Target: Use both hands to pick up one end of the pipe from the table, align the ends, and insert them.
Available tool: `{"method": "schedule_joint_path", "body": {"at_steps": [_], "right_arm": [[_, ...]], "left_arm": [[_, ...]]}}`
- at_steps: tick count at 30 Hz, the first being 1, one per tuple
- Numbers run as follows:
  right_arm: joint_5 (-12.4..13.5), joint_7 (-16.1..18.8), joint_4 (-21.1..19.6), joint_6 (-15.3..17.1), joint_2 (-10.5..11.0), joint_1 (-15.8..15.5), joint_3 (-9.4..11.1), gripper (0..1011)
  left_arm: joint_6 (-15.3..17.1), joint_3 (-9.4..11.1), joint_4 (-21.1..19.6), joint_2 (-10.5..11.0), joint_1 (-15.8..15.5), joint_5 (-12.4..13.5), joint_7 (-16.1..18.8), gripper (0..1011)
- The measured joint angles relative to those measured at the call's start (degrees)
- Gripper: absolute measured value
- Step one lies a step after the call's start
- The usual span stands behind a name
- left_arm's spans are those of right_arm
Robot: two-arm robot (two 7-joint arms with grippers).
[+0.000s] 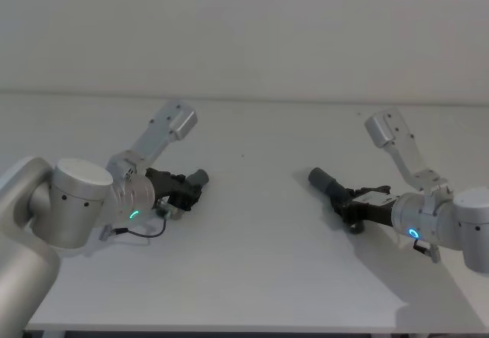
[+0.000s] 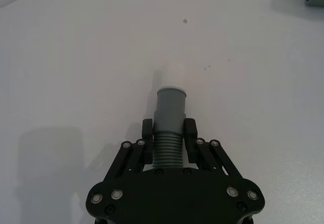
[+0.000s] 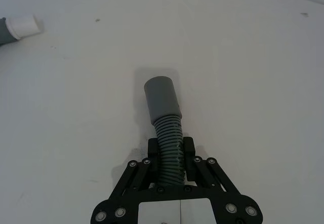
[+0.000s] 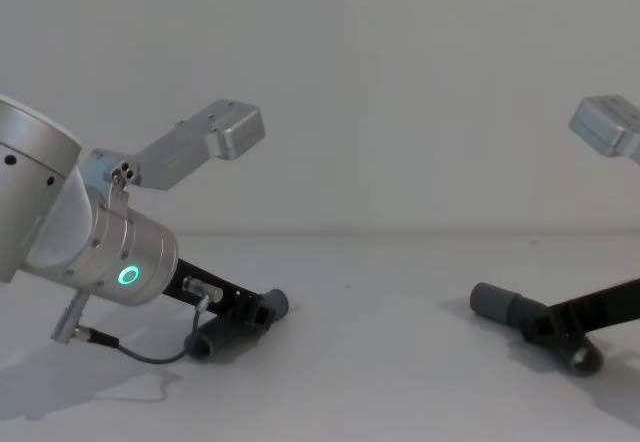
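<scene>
Narrow pipe piece (image 2: pixel 169 113): grey straight collar with a white tip (image 2: pixel 169 76), ribbed bend behind it. My left end effector (image 2: pixel 169 128) has it, fingers (image 2: pixel 147 127) narrowed onto the ribbing right where the collar starts, one on each side. It sits in the left half of the tabletop (image 1: pixel 252 277), about midway between the near and far edges, with the tip pointing toward the tabletop's middle. From the chest camera the collar end (image 4: pixel 272 305) is tilted up a little and the dark curved end hangs low by the surface; I can't tell if it touches.

Wide pipe piece (image 3: pixel 163 105): plain grey sleeve collar out front, ribbed section clamped between the fingers (image 3: pixel 188 148) of my right end effector (image 3: pixel 171 148), a narrow grip on the ribs just behind the sleeve. It's in the right half of the tabletop, sleeve mouth (image 1: pixel 317 176) aimed back toward the middle and slightly to the far edge.

The two collar ends face each other but are well apart, with bare white tabletop between them. They are not lined up or mated.

Both arms reach in low from the left and right sides. There is a green ring light (image 4: pixel 127 276) on the left wrist and a thin black cable (image 1: pixel 145 233) looping under it.
</scene>
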Motion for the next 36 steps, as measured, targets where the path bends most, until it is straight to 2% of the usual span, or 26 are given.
{"method": "schedule_joint_path", "body": {"at_steps": [13,21,29,36], "right_arm": [[0.0,0.0,0.0,0.0,0.0,0.0,0.0,284],[0.1,-0.1,-0.8,-1.2,0.0,-1.1,0.6,284],[1.7,0.0,-3.2,-5.7,0.1,-3.6,2.5,284],[4.0,2.8,-5.2,-11.1,1.2,-5.4,4.4,284]], "left_arm": [[0.0,0.0,0.0,0.0,0.0,0.0,0.0,353],[-0.3,-0.2,-1.2,-0.3,0.8,1.1,2.2,352],[-2.1,-0.9,-4.2,-0.9,2.5,3.0,6.1,352],[-3.5,-1.8,-7.7,-1.2,3.7,4.4,9.1,353]]}}
